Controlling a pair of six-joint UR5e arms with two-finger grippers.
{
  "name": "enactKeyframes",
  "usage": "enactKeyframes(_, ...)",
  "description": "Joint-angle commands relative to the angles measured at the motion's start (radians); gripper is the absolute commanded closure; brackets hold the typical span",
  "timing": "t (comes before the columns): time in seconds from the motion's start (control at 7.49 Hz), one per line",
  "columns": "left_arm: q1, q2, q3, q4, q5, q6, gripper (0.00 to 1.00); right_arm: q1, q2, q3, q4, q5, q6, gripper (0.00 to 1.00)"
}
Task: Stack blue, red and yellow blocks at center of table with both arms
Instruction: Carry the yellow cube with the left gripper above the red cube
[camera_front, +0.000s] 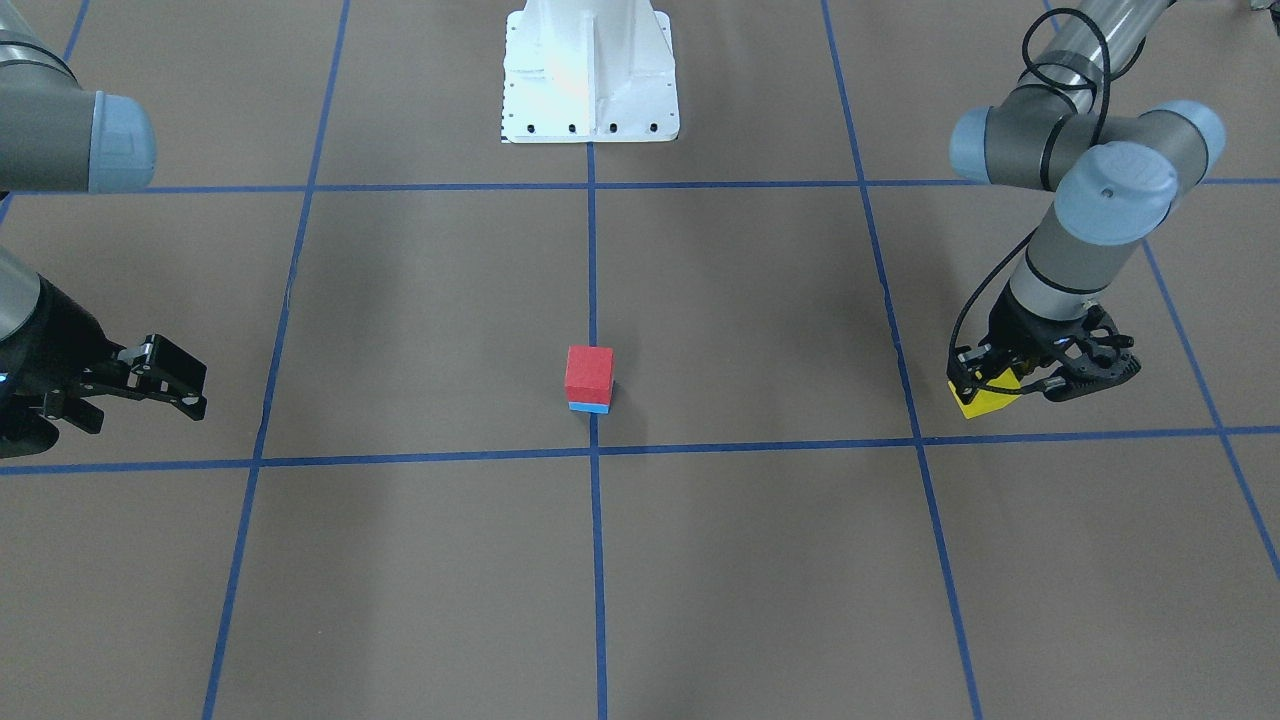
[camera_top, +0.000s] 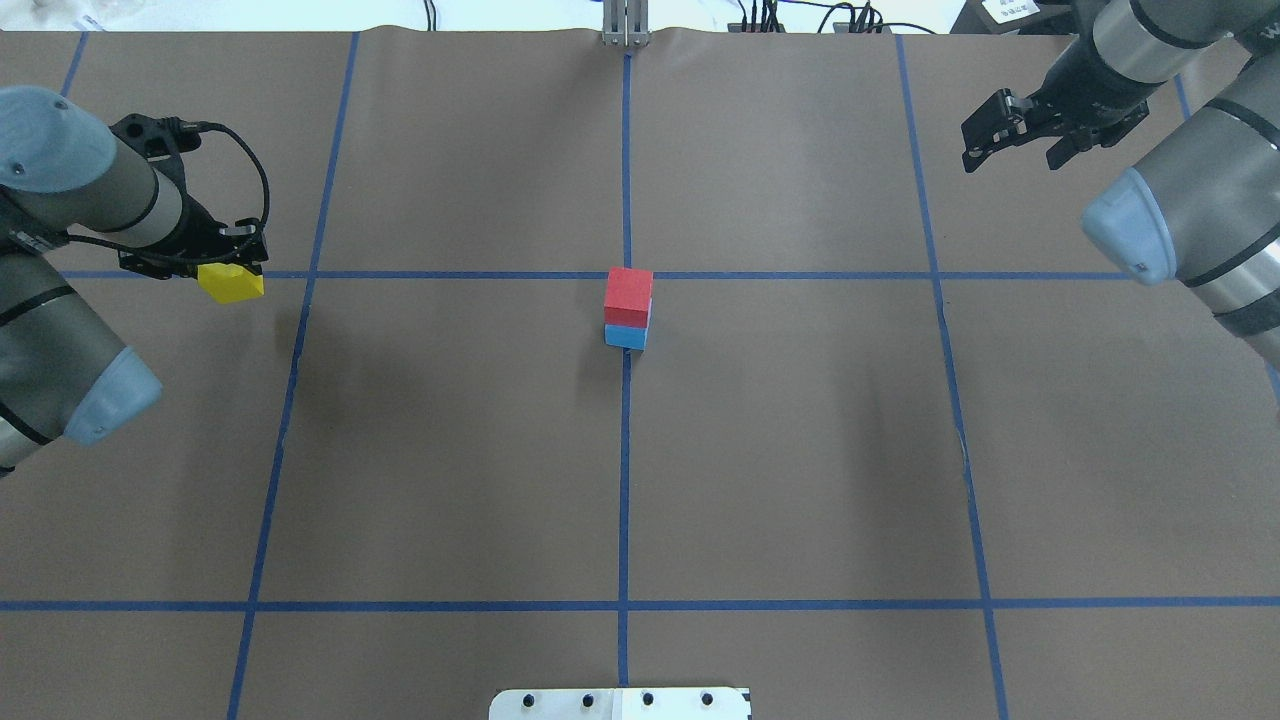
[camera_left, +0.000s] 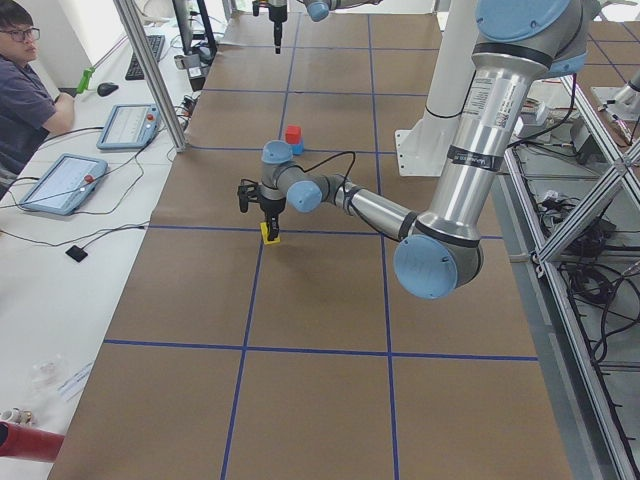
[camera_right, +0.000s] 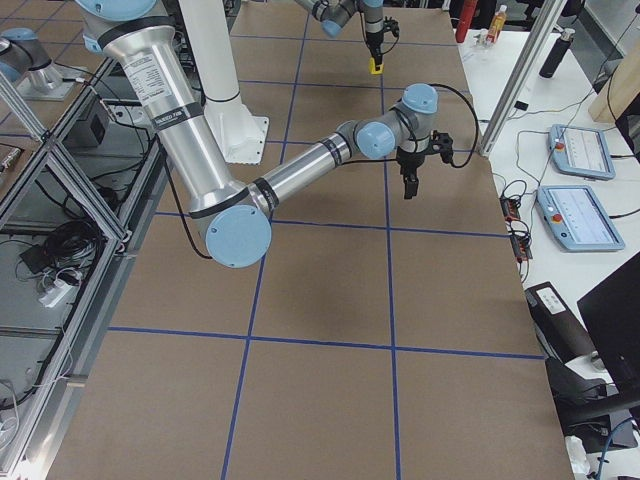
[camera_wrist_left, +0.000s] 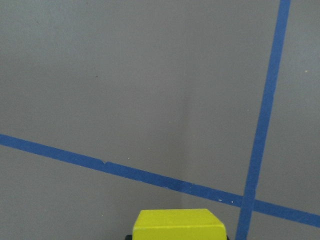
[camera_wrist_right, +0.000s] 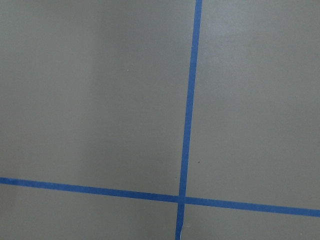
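Observation:
A red block (camera_front: 589, 370) sits on a blue block (camera_front: 589, 406) at the table's centre, on the middle tape line; the overhead view shows the same red block (camera_top: 628, 290) on the blue block (camera_top: 626, 336). My left gripper (camera_front: 997, 384) is shut on a yellow block (camera_front: 984, 400) and holds it low over the table, far to the stack's side; the yellow block also shows overhead (camera_top: 231, 283) and in the left wrist view (camera_wrist_left: 178, 224). My right gripper (camera_front: 170, 382) is open and empty at the opposite side, also seen overhead (camera_top: 1005, 135).
The white robot base (camera_front: 590, 70) stands behind the stack. Blue tape lines (camera_top: 625, 450) divide the brown table into squares. An operator (camera_left: 22, 95) sits at a side desk with tablets (camera_left: 62, 182). The same tablets show in the right view.

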Motion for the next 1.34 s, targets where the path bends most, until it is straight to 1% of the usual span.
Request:
enactKeyframes(0.0, -0.011, -0.139, -0.144, 0.313, -0.011, 0.115, 1.00, 0.008, -0.005, 0.004, -0.002, 0.001, 0.000, 0.01)
enactKeyframes(0.13, 0.012, -0.226, -0.145, 0.348, -0.017, 0.080, 1.00, 0.008, -0.005, 0.004, -0.009, -0.008, 0.003, 0.01)
enactKeyframes(0.27, 0.094, -0.307, -0.123, 0.349, -0.019, -0.005, 1.00, 0.021, -0.008, 0.004, -0.011, -0.005, 0.001, 0.01)
enactKeyframes(0.4, 0.137, -0.421, -0.059, 0.349, -0.017, -0.088, 1.00, 0.024, -0.010, 0.002, -0.011, -0.005, 0.001, 0.01)
enactKeyframes(0.53, 0.186, -0.575, 0.068, 0.356, -0.016, -0.142, 1.00, 0.027, -0.008, 0.001, -0.011, -0.002, 0.000, 0.01)
enactKeyframes(0.67, 0.237, -0.715, 0.223, 0.365, -0.008, -0.147, 1.00, 0.027, -0.010, -0.001, -0.012, -0.001, 0.000, 0.01)
enactKeyframes(0.8, 0.254, -0.786, 0.312, 0.360, -0.008, -0.144, 1.00, 0.027, -0.010, -0.004, -0.012, 0.001, 0.000, 0.01)
enactKeyframes(0.94, 0.268, -0.794, 0.338, 0.347, -0.004, -0.134, 1.00, 0.027, -0.010, -0.006, -0.012, -0.001, 0.000, 0.01)
enactKeyframes(1.07, 0.276, -0.796, 0.386, 0.281, 0.028, -0.106, 1.00, 0.027, -0.008, -0.006, -0.012, -0.001, 0.001, 0.01)
enactKeyframes(1.2, 0.277, -0.801, 0.425, 0.253, 0.029, -0.082, 1.00, 0.027, -0.008, -0.006, -0.012, -0.001, 0.000, 0.01)
